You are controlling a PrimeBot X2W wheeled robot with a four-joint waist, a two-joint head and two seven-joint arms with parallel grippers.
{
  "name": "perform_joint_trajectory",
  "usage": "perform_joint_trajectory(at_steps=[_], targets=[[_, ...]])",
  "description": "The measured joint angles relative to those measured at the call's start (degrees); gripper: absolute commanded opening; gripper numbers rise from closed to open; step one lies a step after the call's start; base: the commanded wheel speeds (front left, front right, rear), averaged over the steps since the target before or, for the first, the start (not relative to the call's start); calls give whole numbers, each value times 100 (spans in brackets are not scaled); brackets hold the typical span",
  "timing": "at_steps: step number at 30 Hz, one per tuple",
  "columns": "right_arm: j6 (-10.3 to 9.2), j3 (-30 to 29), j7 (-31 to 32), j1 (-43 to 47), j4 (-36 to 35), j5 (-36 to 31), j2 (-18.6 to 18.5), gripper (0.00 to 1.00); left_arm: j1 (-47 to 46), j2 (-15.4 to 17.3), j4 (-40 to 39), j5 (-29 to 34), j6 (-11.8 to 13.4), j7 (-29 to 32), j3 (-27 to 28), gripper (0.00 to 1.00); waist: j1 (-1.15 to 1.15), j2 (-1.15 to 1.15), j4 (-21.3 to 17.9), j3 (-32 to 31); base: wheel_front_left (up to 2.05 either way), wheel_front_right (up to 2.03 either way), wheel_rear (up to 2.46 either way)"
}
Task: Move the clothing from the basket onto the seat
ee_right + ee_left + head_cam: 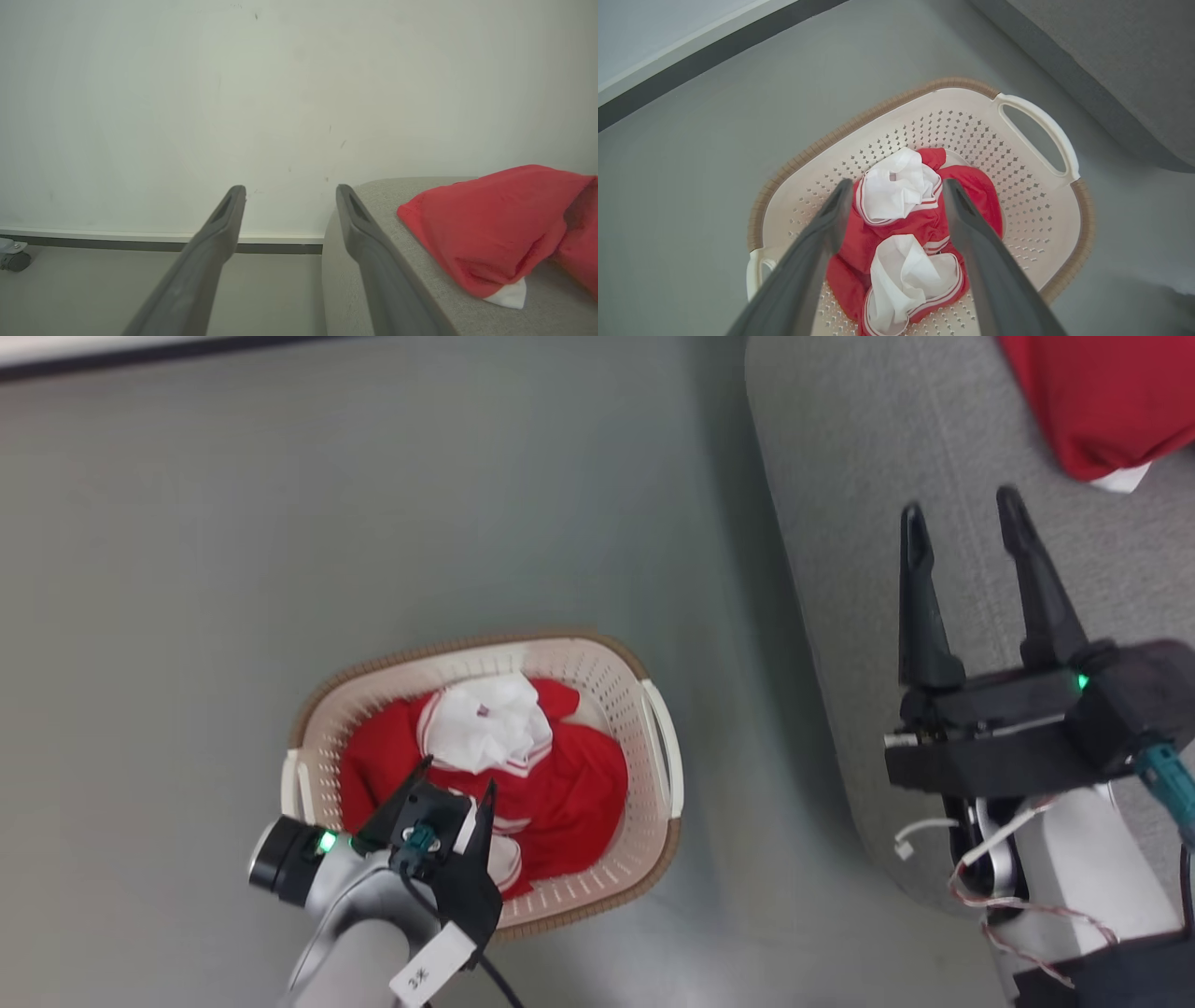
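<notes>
Clothing (920, 224) sits under the left claw (459, 773) (spread wide, holding nothing), bunched in the basket (840, 135), at its middle. Prob. soft, light, floppy: pinch deep into a raised fold, e.g. the white wad (896, 191). Right claw (960, 504), spread & empty, hangs over the seat (840, 523) by its edge, w/ one red garment (1102, 401) lying farther in.

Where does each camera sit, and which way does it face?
Head view: on the head, facing down at floor, basket, sofa; left gripper above basket, right gripper above sofa.
Left wrist view: on that wrist, facing down past open fingers at the basket's clothing.
Right wrist view: on that wrist, facing level past open fingers at wall and sofa.
Shared: head and left wrist, the basket.
</notes>
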Motion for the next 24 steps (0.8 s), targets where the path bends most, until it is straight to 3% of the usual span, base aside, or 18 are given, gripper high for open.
perform_joint_trajectory(at_steps=[24], targets=[[-7,-157,-29,-1408,-510,-48,18,100,-1742,-65,1034,396,57,143,-159,100,-1,0,-225,2067,0,0,0]])
